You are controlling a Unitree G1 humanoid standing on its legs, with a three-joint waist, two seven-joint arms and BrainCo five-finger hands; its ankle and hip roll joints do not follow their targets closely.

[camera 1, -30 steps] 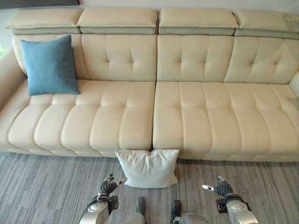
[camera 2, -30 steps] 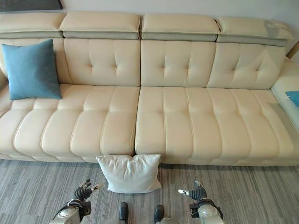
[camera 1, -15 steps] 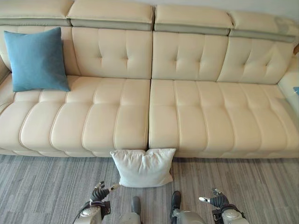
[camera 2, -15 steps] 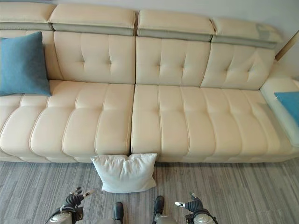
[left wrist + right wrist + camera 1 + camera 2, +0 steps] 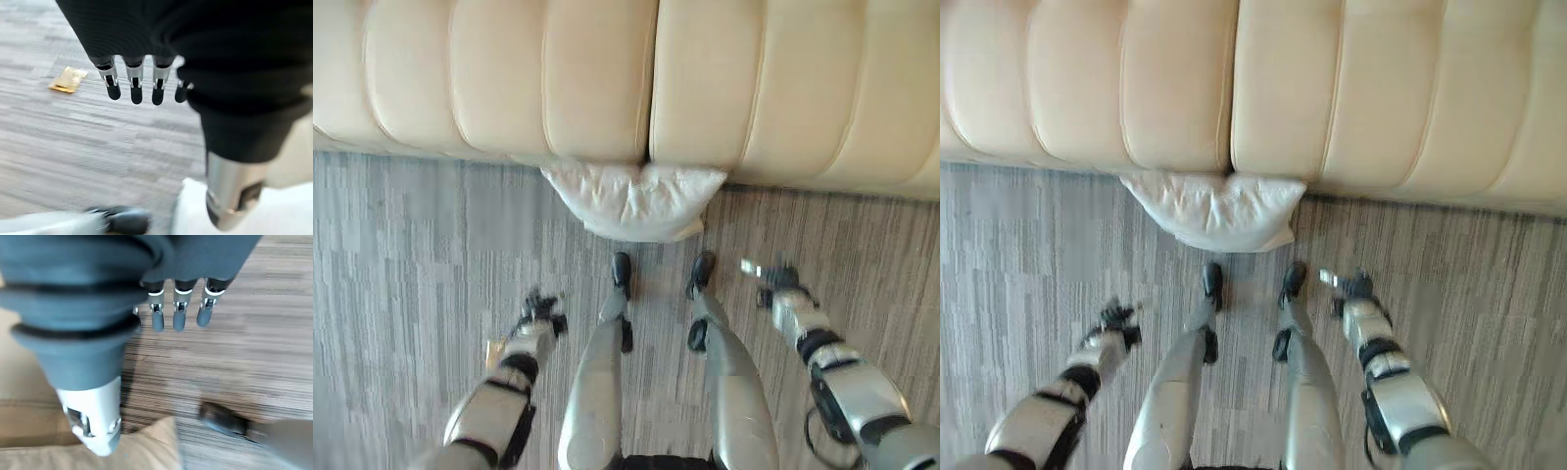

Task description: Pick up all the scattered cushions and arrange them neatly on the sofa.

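Now the camera has tipped down a lot since half a second ago. The sofa back and the blue cushion that showed in the upper left have slid out of the top of the frame. That is the camera moving, not the things.

At the left, the left hand (image 5: pixel 539 315) hangs over the floor (image 5: pixel 401 255) in the lower left of the left eye view. Its own wrist view shows its fingers (image 5: pixel 135 88) hanging loose and straight, holding nothing. Beside this hand a small shiny gold wrapper (image 5: pixel 68 80) lies flat on the floor. The floor is grey carpet with thin stripes, and it looks rough.

Along the top runs the sofa (image 5: pixel 597 78). Its seat is smooth cream leather, made of fat, puffy, rounded strips with a dark gap in the middle.

In the middle lies the white cushion (image 5: pixel 636 199). It is on the floor, pressed against the front of the sofa right below the gap. It is soft cloth, wrinkled, with a dip in its top edge and pointy corners. It sits where it sat before, and no hand touches it.

At the right, the right hand (image 5: pixel 773 284) hangs over the floor, near the cushion but apart from it. Its fingers (image 5: pixel 177 316) are loose and straight too, holding nothing.
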